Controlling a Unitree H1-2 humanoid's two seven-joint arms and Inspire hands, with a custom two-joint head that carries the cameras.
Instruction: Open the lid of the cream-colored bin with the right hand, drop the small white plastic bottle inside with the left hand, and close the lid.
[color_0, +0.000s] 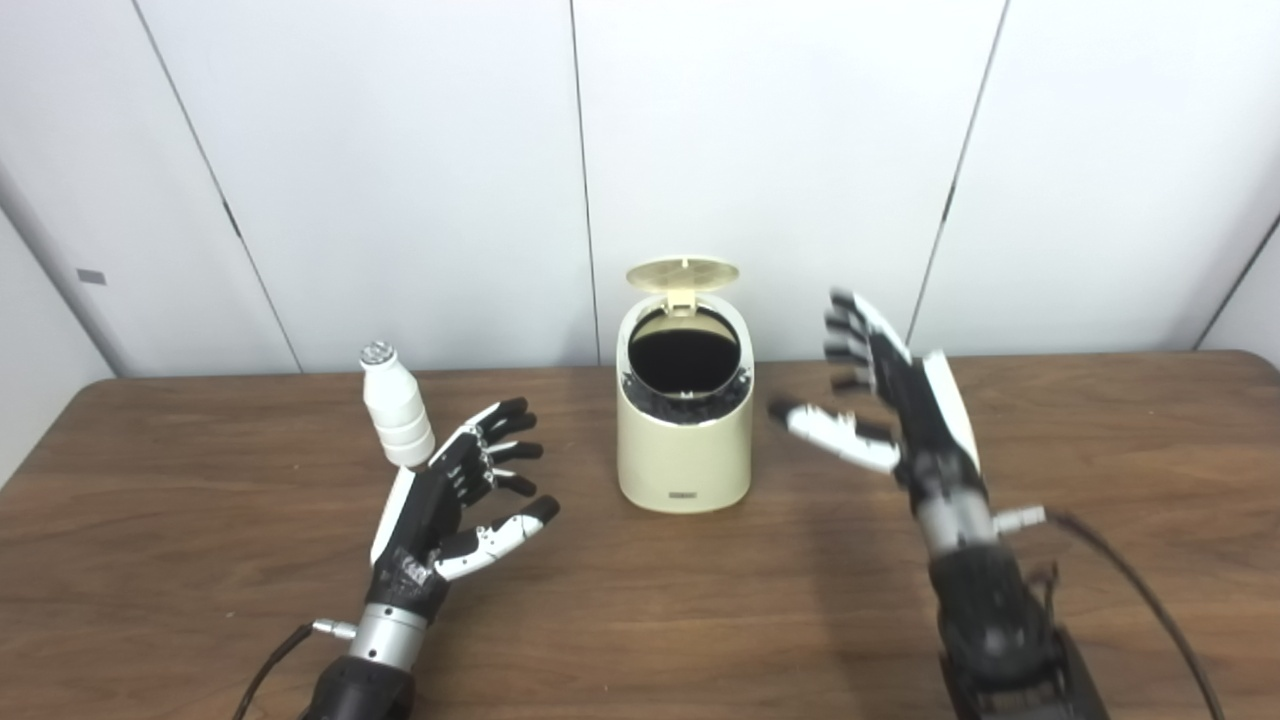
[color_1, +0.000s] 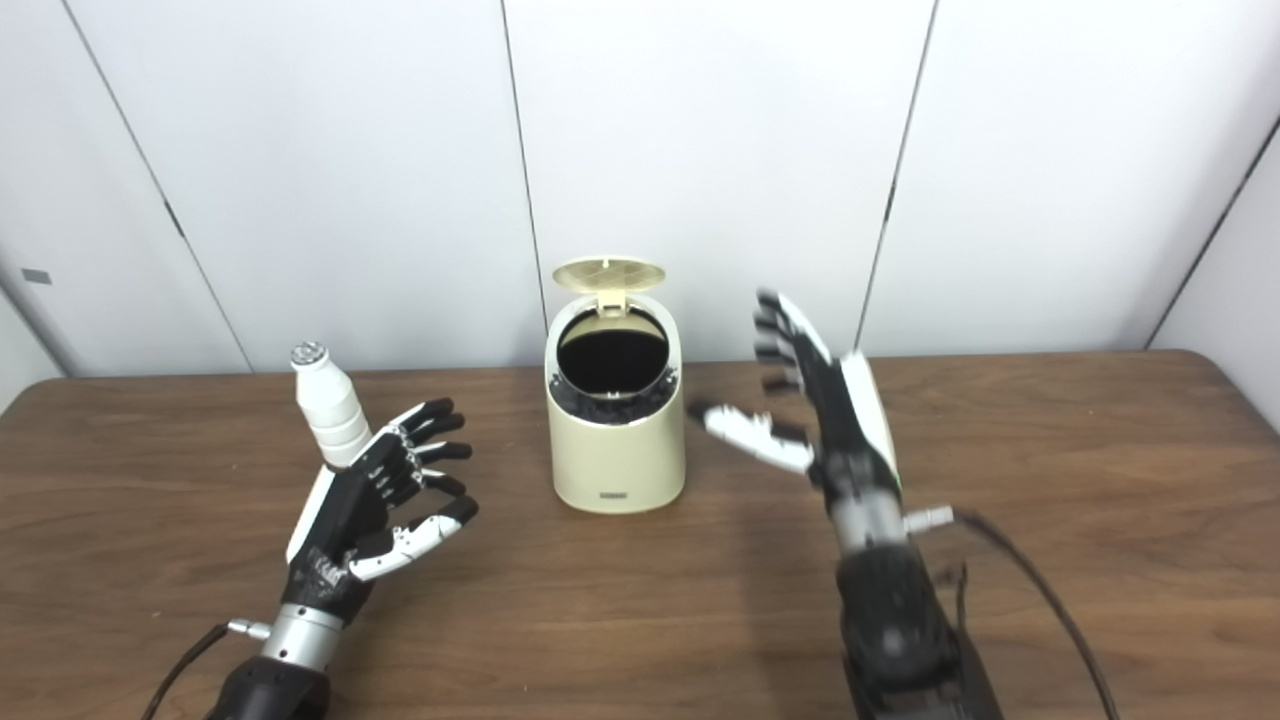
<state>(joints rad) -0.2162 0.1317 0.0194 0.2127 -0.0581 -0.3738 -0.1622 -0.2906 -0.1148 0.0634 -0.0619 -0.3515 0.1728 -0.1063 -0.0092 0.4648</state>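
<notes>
Left eye view shows a brown wooden table (color_0: 200, 560) with visible grain and a rounded edge at the back, in front of plain white wall panels (color_0: 400, 150) with thin dark seams. In the middle of the frame stands the bin (color_0: 685, 455), a cream plastic cylinder with a slanted top; its round lid (color_0: 683, 273) is up on the hinge at the back, and the dark opening, lined with a black bag, is uncovered. Low on the front of the bin there is a small label (color_0: 684, 495), but the writing is too small to read. At the left of the bin, well apart from it, the bottle (color_0: 396, 407) stands upright on the table; it is white plastic with ribbed sides and a shiny foil cap. The left hand (color_0: 450, 500) is low, just right of the bottle; its fingers are spread and hold nothing, and I cannot tell if the back of the fingers touches the bottle. The right hand (color_0: 890, 400) is raised at the right of the bin, blurred, fingers apart and empty, with the thumb pointing at the bin without touching it. Bare table is between each hand and the bin, and also wide at the far right of the frame.
</notes>
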